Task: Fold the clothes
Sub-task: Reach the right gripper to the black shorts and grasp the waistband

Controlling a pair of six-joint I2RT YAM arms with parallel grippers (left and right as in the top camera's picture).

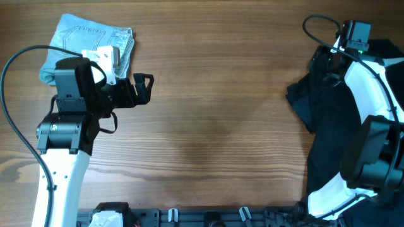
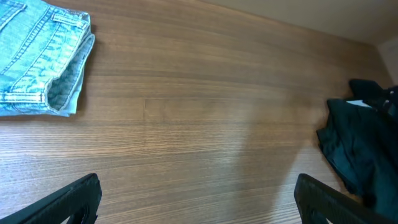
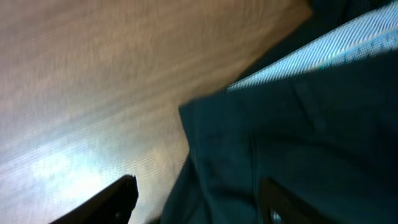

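**A:** Start closest in. How do the left fingers stand?

**B:** The left gripper (image 1: pixel 142 88) hangs over the left half of the table (image 1: pixel 221 126). Its two black fingers are spread wide, and only wood grain shows between them. It holds no cloth.

**A:** And the right one?

**B:** The right gripper (image 3: pixel 196 186) sits low over the right side, and its wrist view is blurred. Its fingers also stand apart. One is over bare wood and the other over dark cloth, with the cloth's edge running between them. I cannot tell whether either finger touches the fabric. Nothing looks pinched.

**A:** What cloth is that?

**B:** The black garments (image 1: pixel 319 107). They lie in a rumpled heap along the table's right edge, partly under the right arm (image 1: pixel 372 145). From the right wrist, a pale striped band (image 3: pixel 323 53) shows just beyond the nearest dark fold.

**A:** Is the heap flat?

**B:** No. It is bunched and creased, and one lobe reaches out toward the middle of the table.

**A:** And farther back?

**B:** The denim garment (image 1: pixel 85 34) lies at the far left corner, beyond the left gripper. It is light blue and folded into a compact stack, with its stitched seams showing. From above, the left arm (image 1: pixel 60 157) covers part of its near edge. It is well apart from the black heap, with open wood between the two.
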